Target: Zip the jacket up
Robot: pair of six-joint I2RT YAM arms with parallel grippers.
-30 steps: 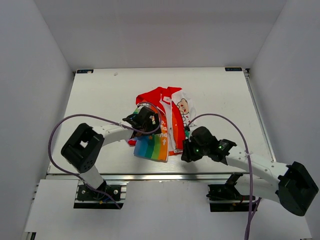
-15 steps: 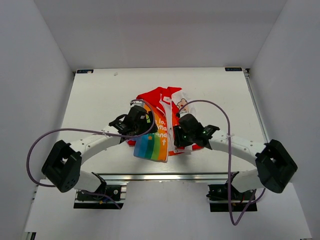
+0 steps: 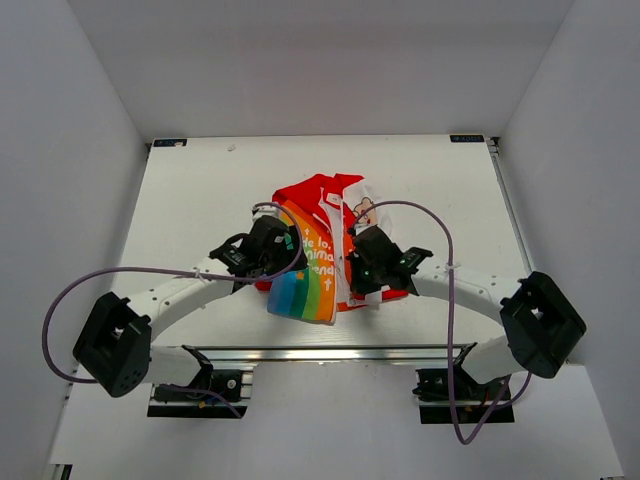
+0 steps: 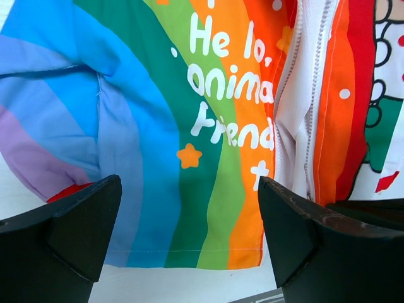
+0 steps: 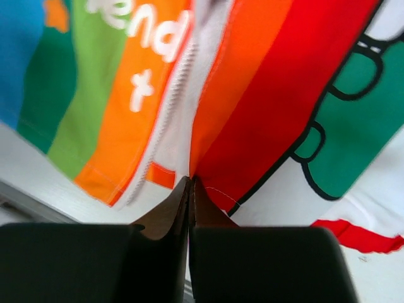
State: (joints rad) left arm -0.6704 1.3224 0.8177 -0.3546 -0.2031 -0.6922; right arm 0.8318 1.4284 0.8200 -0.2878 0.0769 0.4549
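The jacket [image 3: 330,235] lies in the middle of the table, with a red hood at the far end and a rainbow hem near me. Its front is open, and the white zipper teeth [image 5: 177,82] run between the two panels. My left gripper [image 3: 268,248] is open over the rainbow panel [image 4: 158,126] with white lettering, and its fingers [image 4: 69,227] straddle the hem. My right gripper [image 5: 190,181] is shut, pinching the bottom corner of the orange-red panel [image 5: 252,95] beside the zipper. In the top view it [image 3: 366,268] sits at the jacket's near right edge.
The white table [image 3: 190,200] has walls on three sides. A metal rail [image 3: 320,352] runs along the near edge, just below the hem. Purple cables [image 3: 420,215] loop from both arms over the table.
My right gripper has moved away from me and left onto the jacket's near hem. My left gripper has shifted slightly left and back over the rainbow panel. My left elbow has swung outward and my right elbow inward.
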